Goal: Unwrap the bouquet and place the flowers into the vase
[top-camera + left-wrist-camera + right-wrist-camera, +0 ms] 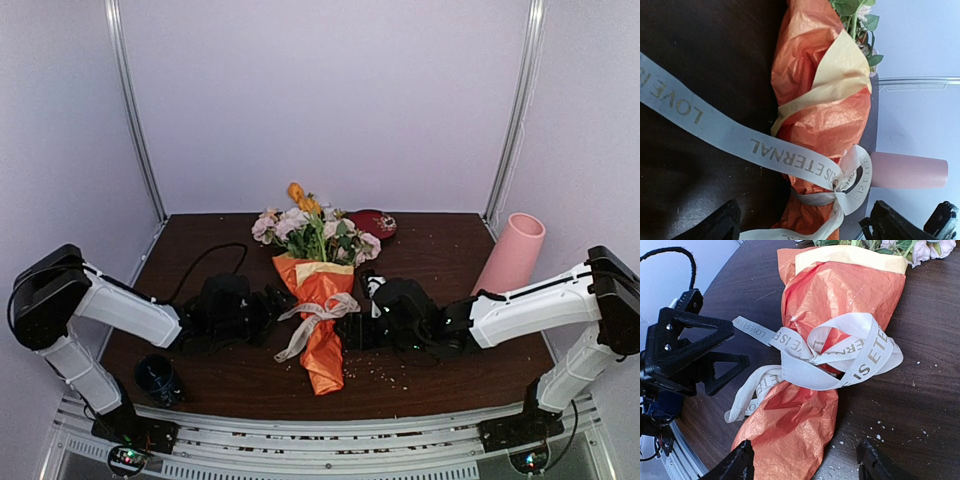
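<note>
Top view. Bouquet (318,300) flat at table (440,250) centre, wrapped in orange paper with a yellow inner sheet, stem end toward 6 o'clock. Flowers (315,230) at the 12 o'clock end, spilling from the paper: pink, white and one orange bloom, with green leaves. Ribbon (315,315) cream, knotted round the paper's waist, loops slack, one tail trailing toward 7 o'clock. Vase (510,255) pink, at 2 o'clock of the bouquet by the table's edge, well apart from it and holding nothing visible. Dish (372,222) dark red, at 1 o'clock, just beside the blooms. Cup (158,378) dark blue, at 8 o'clock, near the left arm. Pale crumbs (390,375) scattered at 4 o'clock.

Right wrist view. Left gripper (740,346) at 9 o'clock of the bouquet, jaws spread, nothing between them; ribbon tail just beside the upper finger, contact not clear. Right gripper (805,447) at 3 o'clock of the bouquet in the top view, jaws wide and beside the paper's right side; one finger (737,462) against the paper, the other (875,465) apart from it, no grip on it.

Left wrist view. Printed ribbon tail lying flat across the dark table; knot at the paper's waist.
</note>
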You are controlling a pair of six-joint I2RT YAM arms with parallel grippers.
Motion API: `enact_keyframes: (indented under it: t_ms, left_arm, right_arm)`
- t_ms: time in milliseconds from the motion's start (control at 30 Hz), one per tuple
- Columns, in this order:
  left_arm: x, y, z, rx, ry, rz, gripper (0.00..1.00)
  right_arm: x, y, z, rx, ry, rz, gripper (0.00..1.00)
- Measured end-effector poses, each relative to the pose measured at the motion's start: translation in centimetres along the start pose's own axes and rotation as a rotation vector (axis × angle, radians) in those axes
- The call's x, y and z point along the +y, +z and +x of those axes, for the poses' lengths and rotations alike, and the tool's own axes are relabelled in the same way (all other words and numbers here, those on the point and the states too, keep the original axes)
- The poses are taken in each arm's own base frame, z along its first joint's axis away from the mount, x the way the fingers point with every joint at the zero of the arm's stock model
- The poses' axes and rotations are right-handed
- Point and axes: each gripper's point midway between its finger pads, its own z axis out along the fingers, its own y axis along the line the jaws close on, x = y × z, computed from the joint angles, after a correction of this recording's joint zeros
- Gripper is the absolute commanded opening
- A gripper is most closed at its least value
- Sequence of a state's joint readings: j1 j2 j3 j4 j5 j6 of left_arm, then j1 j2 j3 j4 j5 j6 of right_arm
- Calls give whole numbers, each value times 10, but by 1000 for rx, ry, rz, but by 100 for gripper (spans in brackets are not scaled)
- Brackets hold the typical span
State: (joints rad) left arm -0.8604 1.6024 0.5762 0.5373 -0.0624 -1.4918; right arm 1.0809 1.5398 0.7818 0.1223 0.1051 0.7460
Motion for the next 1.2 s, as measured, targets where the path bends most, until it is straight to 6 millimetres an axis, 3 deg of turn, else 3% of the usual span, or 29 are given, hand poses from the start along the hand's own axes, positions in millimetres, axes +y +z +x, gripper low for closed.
enact_keyframes:
  t_ms: [200,500,967,1100,1200]
  left_arm:
    - [16,14,8,11,-62,6,90]
    - [16,36,6,-12,-158,30,79]
    - [33,44,-24,-111,-272,4,51]
    - [36,47,-27,-118,-279,5,46]
    - [36,51,-28,-118,-280,7,48]
  right_arm:
    - [2,0,1,-1,8,-7,71]
    - [0,0,4,1,12,-2,71]
    - [-2,-1,4,1,11,9,71]
    - [-2,-2,2,-4,14,8,71]
    - [-2,-2,2,-5,14,9,71]
